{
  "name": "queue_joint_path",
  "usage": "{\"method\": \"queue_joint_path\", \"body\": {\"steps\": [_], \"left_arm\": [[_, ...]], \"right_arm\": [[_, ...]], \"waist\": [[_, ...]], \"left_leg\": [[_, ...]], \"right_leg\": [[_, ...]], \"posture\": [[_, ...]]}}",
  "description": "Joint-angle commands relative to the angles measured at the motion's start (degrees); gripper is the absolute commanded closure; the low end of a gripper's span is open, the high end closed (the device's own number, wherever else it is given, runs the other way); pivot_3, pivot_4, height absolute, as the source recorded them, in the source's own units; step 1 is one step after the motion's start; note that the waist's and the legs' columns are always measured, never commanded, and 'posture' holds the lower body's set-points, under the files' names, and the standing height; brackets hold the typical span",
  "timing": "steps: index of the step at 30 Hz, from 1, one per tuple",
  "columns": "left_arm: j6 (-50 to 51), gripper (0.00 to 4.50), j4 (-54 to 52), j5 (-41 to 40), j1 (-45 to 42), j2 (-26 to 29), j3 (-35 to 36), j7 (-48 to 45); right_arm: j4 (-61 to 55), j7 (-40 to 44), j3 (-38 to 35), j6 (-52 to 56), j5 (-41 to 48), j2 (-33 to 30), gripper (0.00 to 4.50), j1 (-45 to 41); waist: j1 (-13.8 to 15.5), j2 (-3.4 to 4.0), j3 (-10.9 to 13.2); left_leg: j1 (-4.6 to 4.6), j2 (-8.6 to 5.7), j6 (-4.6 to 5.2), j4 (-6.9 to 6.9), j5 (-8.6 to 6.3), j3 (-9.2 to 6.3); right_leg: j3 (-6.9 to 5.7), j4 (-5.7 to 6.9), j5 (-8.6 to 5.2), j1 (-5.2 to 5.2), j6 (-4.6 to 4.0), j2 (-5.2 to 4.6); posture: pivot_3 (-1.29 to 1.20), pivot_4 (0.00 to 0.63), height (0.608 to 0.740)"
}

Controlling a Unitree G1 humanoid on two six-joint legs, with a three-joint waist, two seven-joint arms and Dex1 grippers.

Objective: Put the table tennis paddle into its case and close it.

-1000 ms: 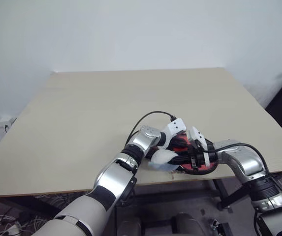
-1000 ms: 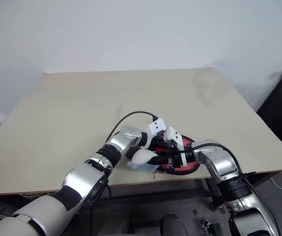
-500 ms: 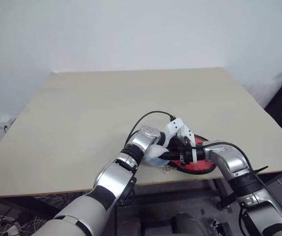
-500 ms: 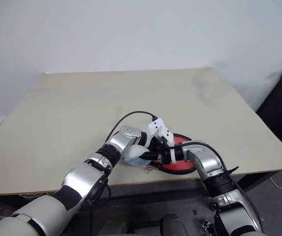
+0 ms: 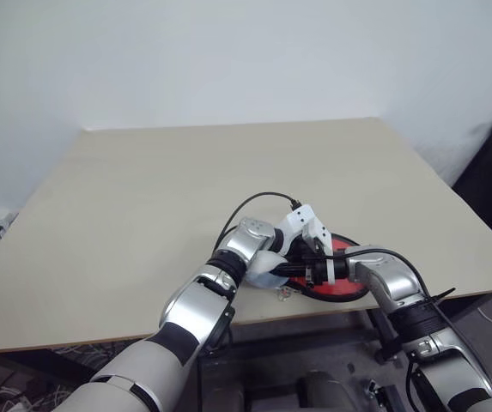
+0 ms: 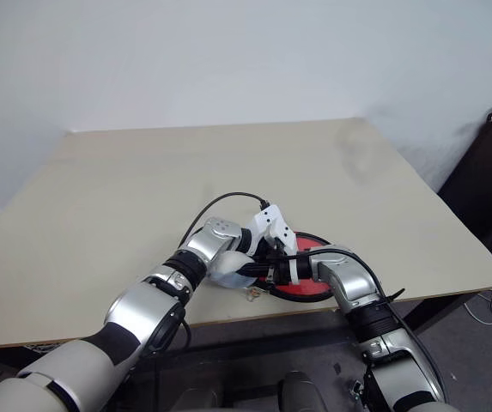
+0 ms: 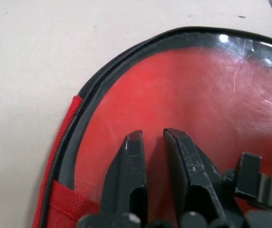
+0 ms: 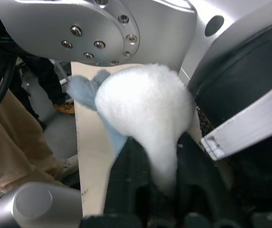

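gripper work first: my left gripper is pressed down on the case, fingers drawn nearly together with nothing between them, tips resting on the clear plastic front. through that plastic i see red, which i take to be the face of the table tennis paddle already lying inside; its handle i cannot make out. the case sits on the table at the near edge, and everything i name is placed from it.

my right gripper comes in from the right side of the case, and its wrist view has a white, fluffy lump with a grey-blue tuft sitting between its two fingers. whether the fingers are clamped on that lump or merely standing around it i cannot tell. the lump lies just beside the case, on its left, close against my left wrist. a small metal bit lies on the table in front of the case, near the lump; it is too small to say what it is.

i judge the insertion done and the closing in hand: the left holds the case flat while the right gets hold of the pull. next, i think the right must take a firm pinch and draw along the black zip edging around the rim, with the left keeping the case from sliding off the table edge.
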Motion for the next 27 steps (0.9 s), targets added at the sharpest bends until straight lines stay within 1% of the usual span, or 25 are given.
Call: {"method": "queue_joint_path", "body": {"steps": [1,9,12,16,22,27], "left_arm": [[0.83,3.84,0.98,0.93,0.00,-0.05,-0.14,-0.37],[0.88,3.84,0.91,0.81,0.06,0.38,0.62,0.10],[0.24,3.84,0.68,-0.43,-0.75,1.32,2.59,1.51],[-0.64,3.84,-0.63,-3.29,-2.64,4.04,7.27,3.78],[-2.18,3.84,-3.98,-6.38,-3.09,8.44,12.12,5.07],[-1.21,3.84,-9.49,-10.38,-1.36,11.76,15.84,3.06]], "right_arm": [[-0.30,0.01,-0.79,0.61,0.39,-0.40,2.71,-1.66],[-0.46,0.23,-0.70,0.94,0.41,-0.91,0.73,-1.42],[-0.14,-0.79,-0.38,-0.09,-0.41,-1.04,0.08,-1.28],[0.55,-1.68,0.05,-1.24,-1.38,-1.28,0.08,-1.01],[1.60,-2.09,0.14,-2.25,-1.33,-1.40,0.08,-1.22],[2.48,-2.31,0.06,-2.87,-1.59,-1.22,0.08,-1.41]], "waist": [[-0.02,0.00,0.00],[-0.02,0.01,-0.01],[0.00,0.00,-0.01],[0.02,0.01,0.00],[0.18,0.02,-0.01],[0.52,-0.01,-0.02]], "left_leg": [[0.00,0.00,0.00,-0.01,0.00,0.00],[-0.02,0.00,0.00,-0.01,0.00,-0.01],[-0.02,0.00,0.00,-0.01,0.00,-0.02],[-0.07,-0.01,0.00,-0.01,0.00,-0.01],[-0.44,-0.01,-0.01,-0.02,0.01,-0.04],[-0.57,-0.06,-0.01,-0.02,0.00,-0.12]], "right_leg": [[0.00,0.00,0.00,-0.01,0.00,0.00],[0.01,-0.01,0.00,-0.03,0.00,0.00],[0.00,-0.01,0.00,-0.03,0.00,0.00],[0.01,-0.01,0.00,-0.11,0.00,0.00],[0.01,0.05,0.04,-0.56,-0.06,0.00],[-0.05,-0.06,0.08,-0.58,-0.11,-0.07]], "posture": [[0.00,0.000,0.740],[0.00,0.000,0.740],[0.00,0.000,0.740],[0.00,0.000,0.740],[0.00,0.000,0.740],[0.00,0.000,0.740]]}}
